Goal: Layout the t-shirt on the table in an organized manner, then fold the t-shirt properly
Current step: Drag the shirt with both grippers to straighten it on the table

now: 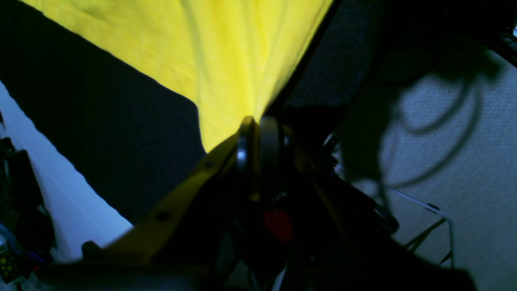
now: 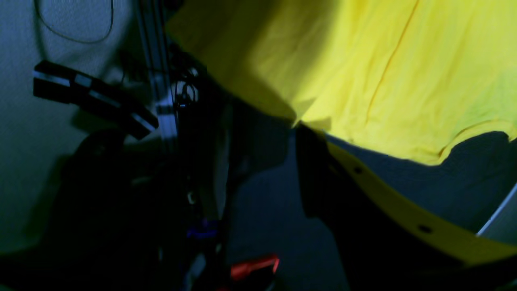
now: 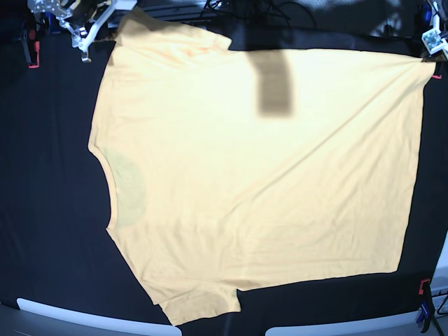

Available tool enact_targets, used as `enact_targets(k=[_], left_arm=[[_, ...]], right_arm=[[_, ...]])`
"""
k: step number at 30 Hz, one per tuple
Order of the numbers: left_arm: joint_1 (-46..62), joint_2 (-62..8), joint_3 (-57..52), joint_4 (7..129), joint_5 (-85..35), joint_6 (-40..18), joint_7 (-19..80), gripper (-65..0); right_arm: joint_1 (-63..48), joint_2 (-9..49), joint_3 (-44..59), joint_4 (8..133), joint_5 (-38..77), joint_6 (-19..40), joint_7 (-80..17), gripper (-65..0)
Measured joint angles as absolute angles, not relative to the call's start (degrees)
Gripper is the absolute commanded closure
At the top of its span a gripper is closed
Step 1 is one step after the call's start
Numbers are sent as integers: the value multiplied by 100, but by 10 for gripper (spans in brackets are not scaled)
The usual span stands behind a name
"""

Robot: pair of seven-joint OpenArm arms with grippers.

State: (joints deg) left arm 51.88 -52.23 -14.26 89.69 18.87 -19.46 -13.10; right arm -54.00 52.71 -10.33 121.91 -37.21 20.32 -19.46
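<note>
T-shirt (image 3: 259, 168) flat on black surface (image 3: 49, 182), neckline toward my right | my left hand (image 1: 256, 123) pinches its hem corner; right hand (image 2: 258, 129) half open beside the sleeve | tip: I keep tension gentle, smooth the sleeve outward

Dark claw (image 1: 256, 125), small bright screw heads; other claw (image 2: 260, 129) dark, silvery metal parts.

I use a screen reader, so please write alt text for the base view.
A pale yellow T-shirt lies spread sideways on a black table, its neckline facing left; the left tool pinches its upper-right corner.
</note>
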Motion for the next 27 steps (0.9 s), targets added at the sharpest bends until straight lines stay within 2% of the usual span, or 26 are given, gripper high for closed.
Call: enact_targets(k=[4,8,10,16,23,27], left_arm=[[5188,-5192,-1426,8969,1890,-1949,-1308,0],[5186,-5210,-1426,8969,1903,-1951,-1310,0],[5186,-5207,-1426,8969,1905,-1951,-1306,0],[5186,-5207,-1426,8969,1905,-1953,-1304,0],[5188,-5207,-1426,8969,1905,-1953,-1306,0],[5188,-5205,-1426,8969,1905,-1953,-1306,0]], right_arm=[[-4869,4945,-1413,11966,-3734,1953,-1903,-265],[-4412,4856,-2051,11745,-3734,1957,-1979,-260],[-4215,4856,-2331,11684,-3710,1968,-2169,-215],[-4005,4873,-2622,11723,-3695,2001,-2386,0],[-4032,4871,-2622,12018,-3754,2198,-2416,0],[-3999,4873,-2613,12457,-3743,1861,-2329,0]])
